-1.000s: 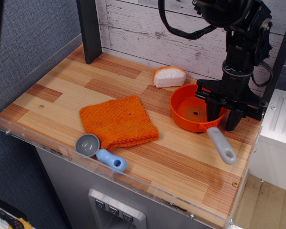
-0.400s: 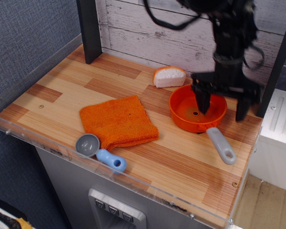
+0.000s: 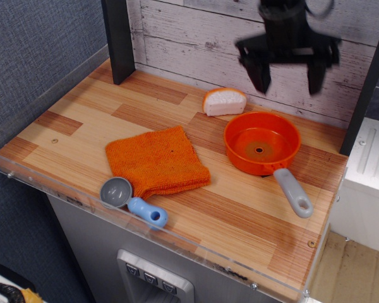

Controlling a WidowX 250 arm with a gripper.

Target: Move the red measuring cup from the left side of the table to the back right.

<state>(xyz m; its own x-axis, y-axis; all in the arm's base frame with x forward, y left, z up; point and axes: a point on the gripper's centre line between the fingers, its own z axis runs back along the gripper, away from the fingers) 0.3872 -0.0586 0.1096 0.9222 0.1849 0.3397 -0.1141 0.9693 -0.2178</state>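
Observation:
The red measuring cup [image 3: 261, 150] is a round orange-red pan with a small centre hole. It rests flat on the striped wooden table [image 3: 76, 117] at the right, near the back. Its light grey handle [image 3: 294, 192] points toward the front right. My black gripper [image 3: 288, 74] hangs high above the cup's back rim, in front of the white plank wall. Its two fingers are spread wide apart and hold nothing. It is clear of the cup.
An orange knitted cloth [image 3: 156, 161] lies in the middle. A small grey scoop with a blue handle [image 3: 131, 199] lies at the front rim. A slice of bread [image 3: 224, 101] stands behind the cup. A dark post [image 3: 119, 39] stands at the back left.
My gripper let go of the cup's right rim, opened wide and rose up and back toward the wall. The cup stays where it was set down.

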